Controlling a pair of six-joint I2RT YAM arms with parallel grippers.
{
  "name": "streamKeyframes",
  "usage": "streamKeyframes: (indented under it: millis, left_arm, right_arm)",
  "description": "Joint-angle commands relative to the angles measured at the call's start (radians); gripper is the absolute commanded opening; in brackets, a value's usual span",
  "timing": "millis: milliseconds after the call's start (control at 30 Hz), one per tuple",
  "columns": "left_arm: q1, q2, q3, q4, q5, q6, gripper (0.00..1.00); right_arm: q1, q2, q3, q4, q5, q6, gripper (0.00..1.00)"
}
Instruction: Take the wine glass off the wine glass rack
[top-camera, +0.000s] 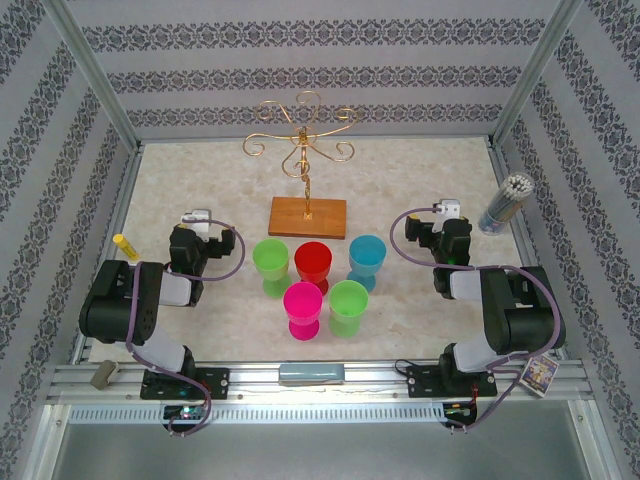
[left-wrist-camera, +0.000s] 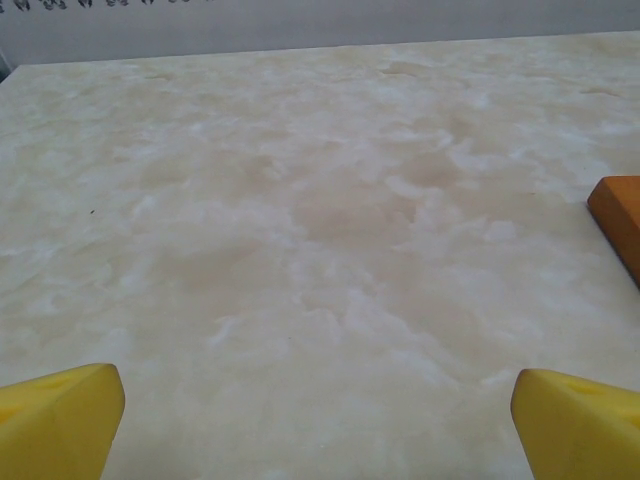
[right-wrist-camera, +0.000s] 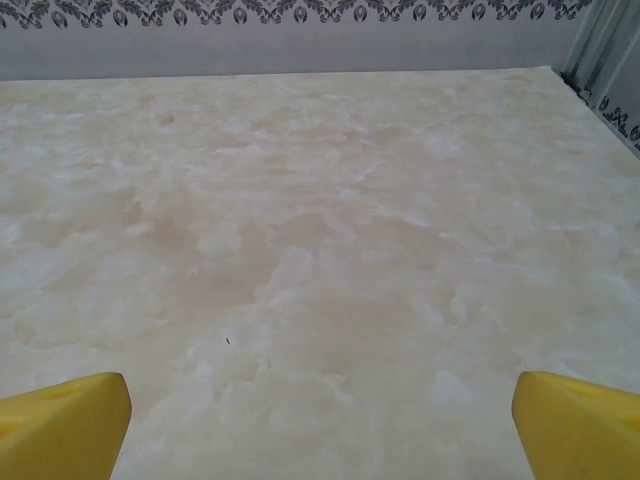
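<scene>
The table (left-wrist-camera: 300, 250) holds the wine glass rack (left-wrist-camera: 620, 225).

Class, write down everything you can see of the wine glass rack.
The wine glass rack is a thin gold wire stand: curled scroll arms spread from an upright central stem fixed to a flat rectangular brown wooden base. It stands on the marbled table toward the far wall, behind the coloured cups, with nothing else touching it.

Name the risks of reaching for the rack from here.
Five coloured goblets cluster before the wooden base of the wine glass rack; a straight reach may topple them. Its thin wire scrolls could snag and tip it. No glass visibly hangs there, so a grasp may find nothing.
</scene>
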Motion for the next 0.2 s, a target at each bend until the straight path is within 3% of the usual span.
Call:
streamKeyframes:
  millis: [0, 167]
  left_arm:
    - [-0.006, -0.003, -0.002, 0.047, 0.034, 0.020, 1.00]
    - [-0.006, -0.003, -0.001, 0.048, 0.034, 0.019, 1.00]
  right_arm:
    - [0.006, -0.003, 0.000, 0.035, 0.005, -0.018, 0.98]
    - [0.006, -0.003, -0.003, 0.036, 0.004, -0.017, 0.98]
